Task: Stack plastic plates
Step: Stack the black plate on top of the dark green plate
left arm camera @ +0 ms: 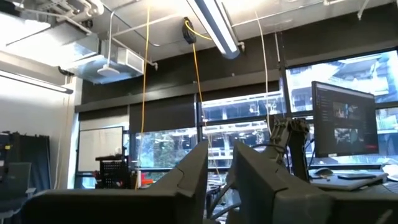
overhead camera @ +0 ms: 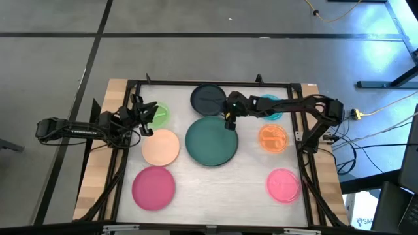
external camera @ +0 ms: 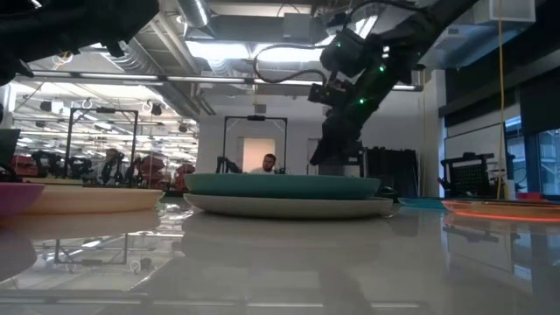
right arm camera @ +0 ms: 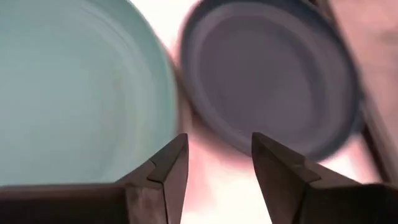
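The dark green large plate (overhead camera: 211, 141) lies at the table's middle, stacked on the grey plate (external camera: 280, 207). The black plate (overhead camera: 208, 99) lies just beyond it. My right gripper (overhead camera: 228, 121) hangs open, fingers down, over the gap between these two plates (right arm camera: 214, 155), touching neither. The peach plate (overhead camera: 160, 147), magenta plate (overhead camera: 153, 188), orange plate (overhead camera: 273, 138) and pink plate (overhead camera: 283, 184) lie flat by themselves. My right arm partly covers the teal plate (overhead camera: 273, 111). My left gripper (overhead camera: 144, 117) waits open, raised over the green plate (overhead camera: 159, 115).
A black frame (overhead camera: 209, 83) borders the white table top; wooden edges show outside it. Bare table lies between the magenta and pink plates at the near side (overhead camera: 222, 192). Cables trail off the right edge. A person sits far back in the room (external camera: 269, 164).
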`<state>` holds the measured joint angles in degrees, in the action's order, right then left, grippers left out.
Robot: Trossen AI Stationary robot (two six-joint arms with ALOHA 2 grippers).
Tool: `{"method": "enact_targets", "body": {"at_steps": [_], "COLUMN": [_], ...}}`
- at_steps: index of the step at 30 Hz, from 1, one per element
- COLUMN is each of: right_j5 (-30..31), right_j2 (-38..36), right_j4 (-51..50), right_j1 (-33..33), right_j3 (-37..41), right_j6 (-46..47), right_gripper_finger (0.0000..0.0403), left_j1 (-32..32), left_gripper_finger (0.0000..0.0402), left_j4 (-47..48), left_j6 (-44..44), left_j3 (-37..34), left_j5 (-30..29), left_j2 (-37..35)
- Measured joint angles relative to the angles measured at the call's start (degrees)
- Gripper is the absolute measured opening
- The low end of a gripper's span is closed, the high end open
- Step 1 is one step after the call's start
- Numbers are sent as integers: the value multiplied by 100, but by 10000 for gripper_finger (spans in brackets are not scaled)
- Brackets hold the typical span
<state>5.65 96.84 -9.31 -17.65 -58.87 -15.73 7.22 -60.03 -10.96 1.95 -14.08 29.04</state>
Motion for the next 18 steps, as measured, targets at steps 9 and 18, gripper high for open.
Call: {"method": "enact_targets", "body": {"at_steps": [9,18], "right_j5": [377,130], "right_j2": [69,552], "right_j4": [-249,-183], "right_j1": [-13,-12], "right_j3": [-242,-240], "right_j6": [-1881,-2299], "right_gripper_finger": [167,168], "left_j1": [-1,-2], "left_gripper_finger": [75,75], "left_j4": [2,19], "left_j6": [-16,-15], "left_j3": [1,1], "left_j5": [4,5], "left_j2": [0,0]}}
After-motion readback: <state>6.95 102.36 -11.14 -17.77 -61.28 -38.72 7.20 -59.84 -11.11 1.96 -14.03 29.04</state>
